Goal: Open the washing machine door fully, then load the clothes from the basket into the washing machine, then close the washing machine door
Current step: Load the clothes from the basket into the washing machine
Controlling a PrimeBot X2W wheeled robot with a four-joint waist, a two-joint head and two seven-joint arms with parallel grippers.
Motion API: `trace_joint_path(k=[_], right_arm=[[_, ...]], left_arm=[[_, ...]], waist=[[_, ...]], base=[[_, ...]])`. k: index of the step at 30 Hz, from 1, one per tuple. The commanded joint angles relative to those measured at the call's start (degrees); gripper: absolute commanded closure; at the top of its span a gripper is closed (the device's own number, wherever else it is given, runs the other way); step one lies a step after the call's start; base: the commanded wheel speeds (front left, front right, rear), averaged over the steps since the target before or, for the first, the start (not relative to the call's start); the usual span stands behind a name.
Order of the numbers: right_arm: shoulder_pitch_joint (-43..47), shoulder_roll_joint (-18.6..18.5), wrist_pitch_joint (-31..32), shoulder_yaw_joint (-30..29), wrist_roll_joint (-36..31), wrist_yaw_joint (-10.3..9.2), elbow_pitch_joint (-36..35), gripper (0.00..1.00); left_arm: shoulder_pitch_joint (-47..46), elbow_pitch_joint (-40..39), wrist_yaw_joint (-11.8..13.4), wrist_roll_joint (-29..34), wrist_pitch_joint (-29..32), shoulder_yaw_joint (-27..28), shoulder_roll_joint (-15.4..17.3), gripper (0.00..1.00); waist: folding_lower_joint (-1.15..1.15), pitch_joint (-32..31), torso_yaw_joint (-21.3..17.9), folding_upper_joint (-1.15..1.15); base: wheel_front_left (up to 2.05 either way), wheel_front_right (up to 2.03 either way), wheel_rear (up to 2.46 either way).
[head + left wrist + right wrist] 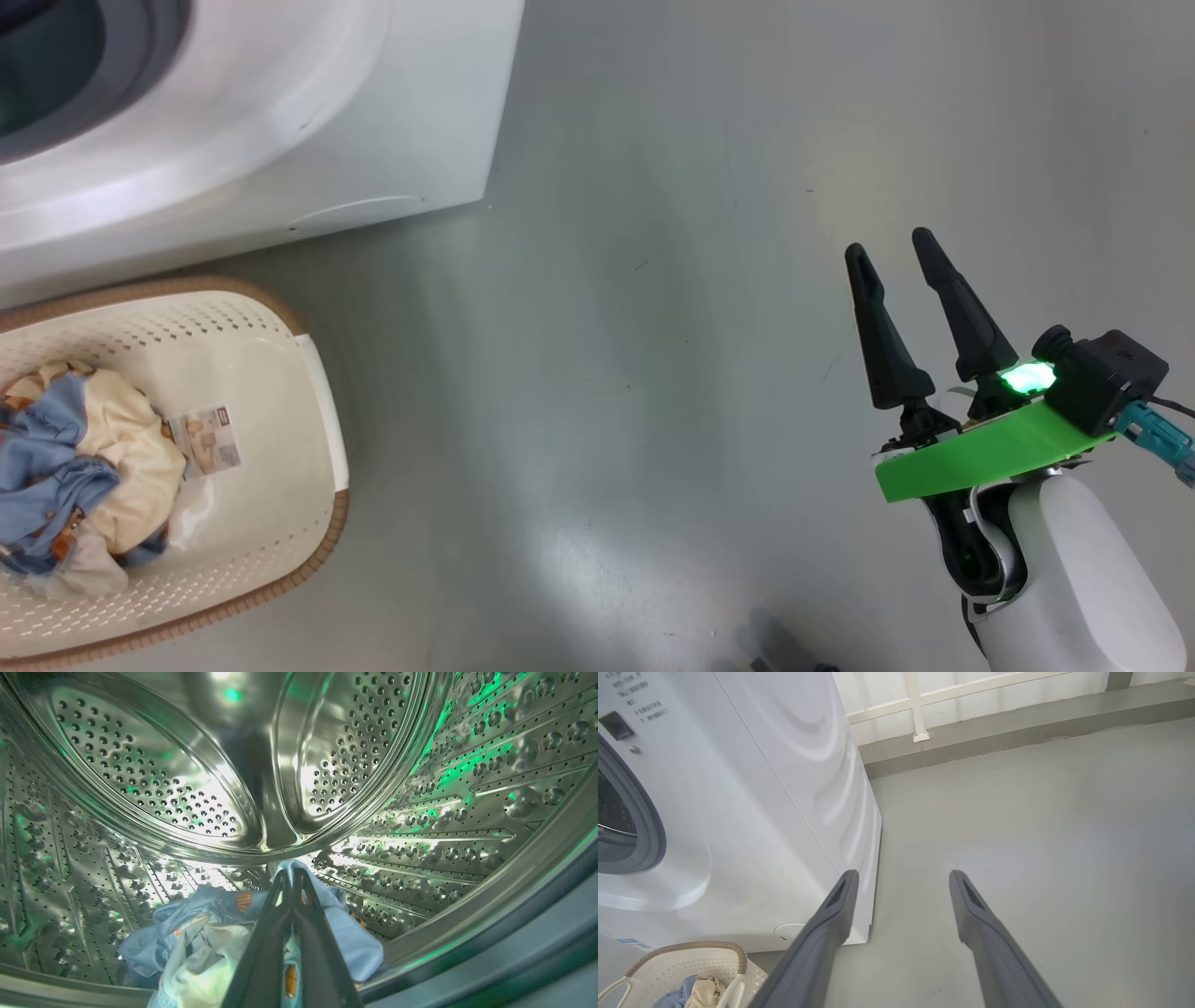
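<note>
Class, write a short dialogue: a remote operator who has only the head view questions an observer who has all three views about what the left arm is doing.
Operator: My head view gives me the basket and the open right gripper. Where is the left gripper?
Observer: It is inside the perforated steel drum.
Operator: Is it carrying anything?
Observer: Yes, its fingers are shut on a light blue garment, which is bunched around them.

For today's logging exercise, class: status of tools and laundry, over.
Left tool shut on blue garment inside drum. Right tool open, empty. Clothes in basket. Nothing in the way.
</note>
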Motion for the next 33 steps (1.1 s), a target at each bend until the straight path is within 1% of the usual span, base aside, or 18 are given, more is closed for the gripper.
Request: trace_joint_path(k=[1,2,4,5,6,7,11,20,26,33], right_arm=[[0.1,0.1,-0.3,1.2,0.3,0.09,-1.2,0.00],[0.1,0.1,-0.3,1.2,0.3,0.09,-1.2,0.00],[0.4,0.1,-0.3,1.0,0.4,0.09,-1.2,0.00],[0.4,0.1,-0.3,1.0,0.4,0.09,-1.2,0.00],[0.5,0.1,-0.3,0.9,0.4,0.09,-1.2,0.00],[0.5,0.1,-0.3,0.9,0.4,0.09,-1.1,0.00],[0.5,0.0,-0.3,0.7,0.4,0.09,-1.2,0.00],[0.6,-0.5,-0.3,0.2,0.2,0.09,-1.3,0.00],[1.1,-1.0,-0.3,0.1,0.1,0.09,-1.2,0.00],[2.2,-1.9,-0.3,-0.3,-0.1,0.09,-1.0,0.00]], left_arm=[[-0.5,-0.3,-0.4,1.0,-0.3,0.7,2.7,1.00],[-0.5,-0.3,-0.4,1.0,-0.3,0.7,2.7,1.00],[-1.0,2.0,-0.9,0.9,-0.3,0.5,2.5,0.55],[-1.0,2.0,-0.9,0.9,-0.3,0.5,2.5,0.55],[-1.2,2.7,-1.1,0.8,-0.3,0.5,2.4,0.22],[-1.4,3.1,-1.2,0.6,-0.3,0.5,2.4,0.00],[-1.7,3.7,-1.6,-0.2,-0.3,0.9,2.1,0.00],[1.0,-0.1,-2.0,-1.7,-0.3,2.6,1.0,0.00],[5.2,-3.9,-2.1,-2.9,-0.3,5.8,-0.5,0.00],[11.9,-8.7,-2.1,-2.8,-0.3,8.2,-2.6,0.00]], waist=[[0.00,-0.1,-0.1,0.00],[0.00,-0.1,-0.1,0.00],[0.00,-0.3,0.0,0.00],[0.00,-0.3,0.0,0.00],[0.00,-0.4,0.1,0.00],[0.00,-0.4,0.1,0.00],[0.00,-0.6,0.6,0.00],[0.00,-1.4,1.9,0.00],[0.00,-2.4,2.8,0.00],[0.00,-4.5,4.1,0.00]], base=[[0.00,0.00,0.00],[0.00,0.00,0.00],[0.00,0.00,0.00],[0.00,0.00,0.00],[0.00,0.00,0.00],[0.00,0.00,0.00],[0.00,0.00,0.00],[0.00,0.00,0.00],[0.00,0.00,0.00],[0.00,0.00,0.00]])
